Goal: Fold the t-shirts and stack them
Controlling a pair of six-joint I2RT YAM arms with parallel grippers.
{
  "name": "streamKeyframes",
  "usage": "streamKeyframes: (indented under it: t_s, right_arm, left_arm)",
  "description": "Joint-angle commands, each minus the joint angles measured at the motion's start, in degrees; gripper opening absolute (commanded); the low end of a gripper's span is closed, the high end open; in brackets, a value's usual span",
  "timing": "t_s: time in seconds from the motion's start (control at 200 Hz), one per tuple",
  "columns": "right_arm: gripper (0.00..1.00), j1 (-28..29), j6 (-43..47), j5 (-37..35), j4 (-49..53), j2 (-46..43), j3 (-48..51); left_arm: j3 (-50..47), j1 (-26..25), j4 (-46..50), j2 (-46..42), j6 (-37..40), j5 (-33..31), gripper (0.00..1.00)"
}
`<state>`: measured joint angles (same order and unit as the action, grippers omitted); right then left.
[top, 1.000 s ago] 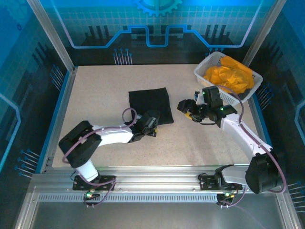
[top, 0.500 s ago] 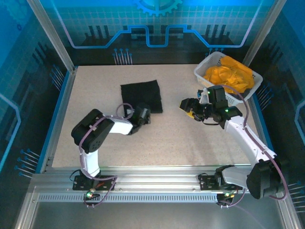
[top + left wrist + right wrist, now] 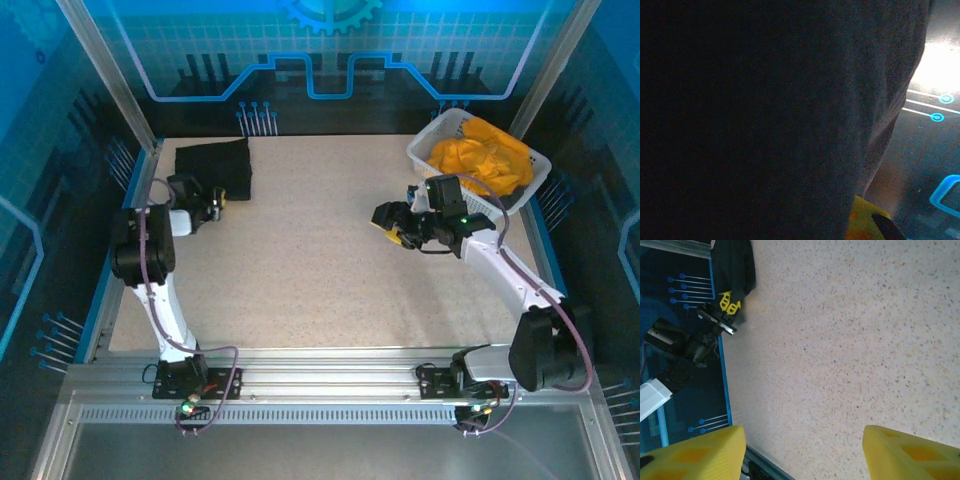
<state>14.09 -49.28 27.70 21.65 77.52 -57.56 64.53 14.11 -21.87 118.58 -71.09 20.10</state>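
Left hand (image 3: 216,197) pinching black t-shirt (image 3: 212,165), near edge

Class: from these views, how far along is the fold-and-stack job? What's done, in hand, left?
Done: the black t-shirt lies folded at the far-left corner. In hand: the left gripper appears to grip its near edge; the right gripper hangs open, empty. Left: the orange-yellow t-shirts, heaped unfolded in the white basket.
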Motion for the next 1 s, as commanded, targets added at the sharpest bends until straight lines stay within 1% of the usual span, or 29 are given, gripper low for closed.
streamKeyframes:
  t_s: [0.0,0.06,0.115,0.185,0.28,0.355,0.415,0.44,0.525,0.53,0.535,0.55,0.56,0.565,0.57,0.575,0.58,0.595,0.6,0.605,0.62,0.635,0.695,0.75,0.79,0.84,0.89,0.92,0.99]
  right_arm:
    - [0.64,1.2,0.3,1.6,-2.8,2.5,-3.4]
    - [0.64,1.7,0.4,2.0,-3.4,4.0,-4.6]
    - [0.64,2.3,0.3,2.7,-4.3,5.5,-5.5]
    - [0.64,3.1,0.2,3.1,-5.2,6.9,-6.9]
    - [0.64,4.3,-0.6,2.9,-7.1,8.0,-8.1]
    - [0.64,5.0,-1.4,1.8,-8.5,7.9,-8.7]
    - [0.64,5.5,-2.1,0.4,-9.8,7.5,-8.7]
    - [0.64,5.6,-2.5,-0.2,-10.7,7.1,-8.6]
    - [0.66,5.9,-3.6,-2.4,-12.7,5.4,-8.1]
    - [0.67,5.9,-3.7,-2.5,-12.8,5.3,-8.1]
    - [0.67,5.9,-3.7,-2.7,-12.8,5.2,-8.0]
    - [0.68,5.9,-3.8,-2.9,-13.0,4.8,-8.0]
    - [0.69,5.9,-3.9,-3.1,-13.0,4.6,-8.1]
    - [0.69,5.8,-3.9,-3.3,-13.0,4.5,-8.1]
    - [0.70,5.8,-3.9,-3.4,-13.0,4.4,-8.1]
    - [0.71,5.9,-3.9,-3.6,-13.0,4.3,-8.2]
    - [0.74,5.8,-4.0,-3.7,-12.9,4.2,-8.2]
    - [0.88,5.8,-4.0,-4.1,-12.8,3.9,-8.2]
    - [0.94,5.8,-4.0,-4.2,-12.7,3.7,-8.3]
    - [0.97,5.8,-4.0,-4.3,-12.7,3.6,-8.3]
    - [1.00,5.7,-4.2,-4.7,-12.6,3.3,-8.3]
    - [1.00,5.7,-4.3,-5.1,-12.4,3.0,-8.4]
    - [1.00,5.0,-4.7,-6.2,-11.5,1.7,-8.6]
    - [1.00,4.2,-4.2,-8.3,-7.7,0.5,-9.5]
    - [1.00,3.6,-3.1,-11.0,-4.0,-0.7,-10.3]
    - [1.00,2.9,-1.5,-16.1,1.3,-2.9,-11.1]
    - [1.00,2.4,0.2,-22.5,6.6,-5.6,-11.8]
    - [1.00,2.2,1.7,-26.6,10.1,-6.9,-12.7]
    - [1.00,2.0,4.7,-37.0,18.7,-8.6,-14.7]
  left_arm:
    - [6.0,2.7,14.4,1.0,16.4,9.3,0.00]
    - [8.8,4.0,19.8,1.4,20.5,8.9,0.00]
    - [10.4,4.9,22.0,1.8,21.8,8.8,0.00]
    - [11.4,5.7,21.5,2.6,21.1,9.6,0.01]
    - [13.2,5.3,21.1,3.5,20.2,10.2,0.01]
    - [12.9,4.8,19.2,3.2,18.3,10.3,0.04]
    - [12.2,4.5,18.6,2.0,17.5,9.5,0.08]
    - [11.7,4.4,18.5,1.1,17.3,9.0,0.13]
    - [9.2,3.7,19.1,-4.0,16.8,6.2,0.48]
    - [8.9,3.6,19.2,-4.4,16.8,6.0,0.51]
    - [8.8,3.5,19.3,-4.8,16.8,5.9,0.58]
    - [8.3,3.3,19.6,-6.2,16.9,5.4,0.72]
    - [8.0,3.2,19.8,-7.0,17.0,5.0,0.89]
    - [7.8,3.1,19.9,-7.5,17.0,4.9,0.94]
    - [7.6,3.0,20.1,-8.0,17.1,4.7,0.96]
    - [7.4,2.9,20.2,-8.4,17.1,4.5,0.98]
    - [7.3,2.8,20.4,-8.9,17.2,4.2,0.98]
    - [6.8,2.5,21.1,-10.6,17.3,3.6,0.99]
    - [6.7,2.4,21.3,-11.0,17.3,3.3,0.99]
    - [6.5,2.3,21.5,-11.7,17.4,3.1,0.99]
    - [6.0,1.9,22.3,-13.2,17.7,2.3,0.99]
    - [5.6,1.5,23.0,-15.0,17.9,1.6,0.99]
    - [4.0,-0.3,28.0,-21.9,17.6,-2.8,0.99]
    - [2.5,-2.9,32.4,-27.9,17.3,-7.7,0.99]
    - [1.1,-5.2,34.0,-32.4,17.6,-11.5,0.99]
    - [-1.0,-8.5,34.9,-38.2,18.2,-16.9,0.99]
    - [-2.4,-12.5,37.5,-43.4,18.5,-24.6,0.99]
    - [-2.8,-15.2,39.9,-46.1,19.1,-30.5,0.99]
    - [-2.9,-22.3,46.8,-50.4,21.1,-46.5,0.99]
